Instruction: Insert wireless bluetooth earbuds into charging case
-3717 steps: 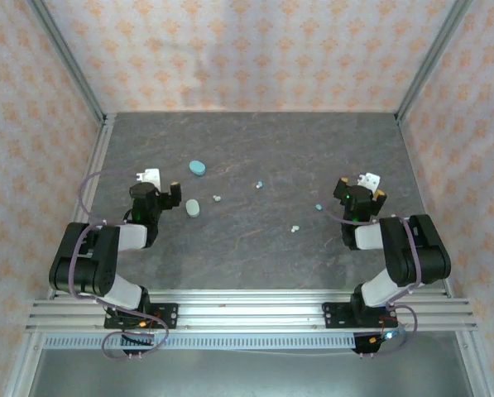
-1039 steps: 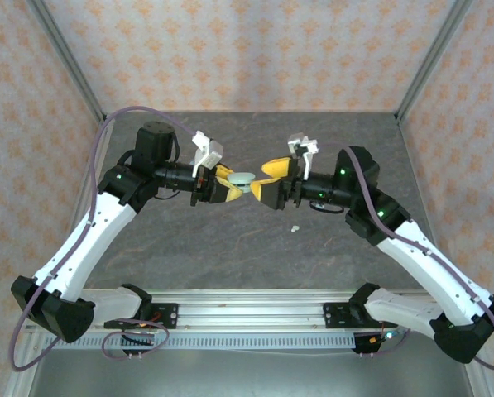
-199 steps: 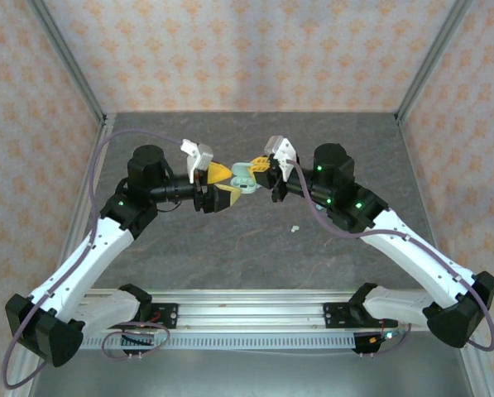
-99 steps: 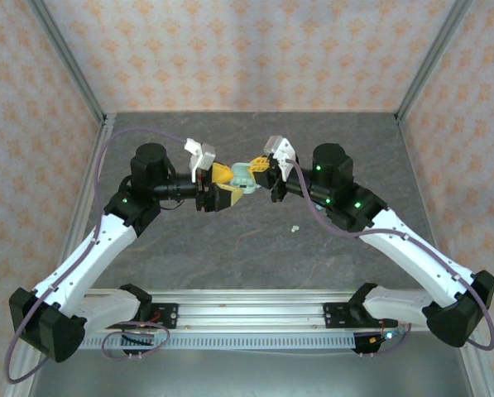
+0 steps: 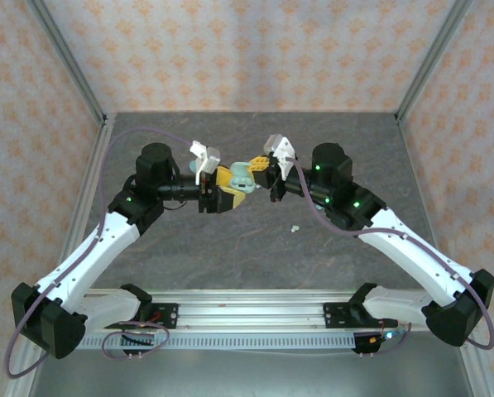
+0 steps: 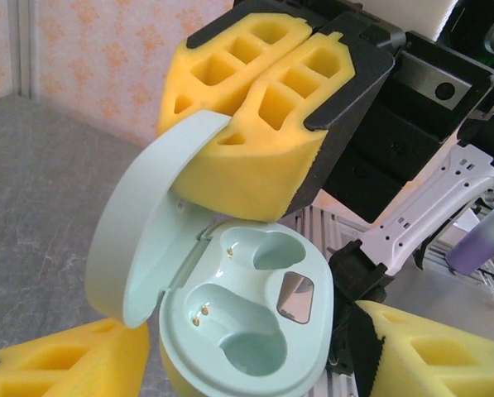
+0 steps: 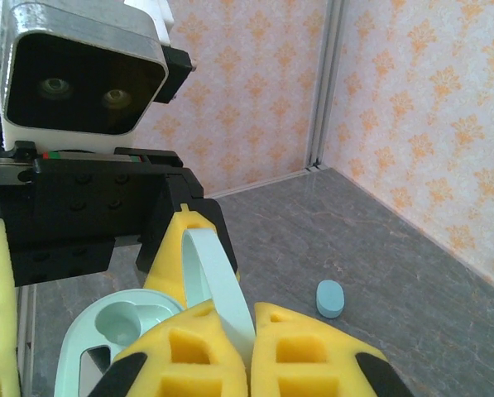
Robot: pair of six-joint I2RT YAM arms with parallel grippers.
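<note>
A mint-white charging case (image 6: 247,331) hangs open in mid-air above the table, both of its sockets empty. My right gripper (image 7: 251,318) is shut on the case's raised lid (image 7: 218,281), and its yellow fingers (image 6: 263,124) pinch that lid from above in the left wrist view. My left gripper (image 6: 247,368) is open, its yellow pads flanking the case's base with a gap on the right side. From above, the left gripper (image 5: 232,188) and right gripper (image 5: 257,168) meet at the case (image 5: 243,174). One pale earbud (image 5: 294,228) lies on the table to the front right.
A teal-blue oval case (image 7: 330,298) lies shut on the grey table (image 5: 255,248) beyond the right gripper. Patterned walls and metal corner posts (image 5: 64,62) enclose the table on three sides. The aluminium rail (image 5: 247,310) runs along the near edge.
The left gripper has slid right toward the case and its jaws have narrowed around the base. The right gripper has moved left and closed on the lid.
</note>
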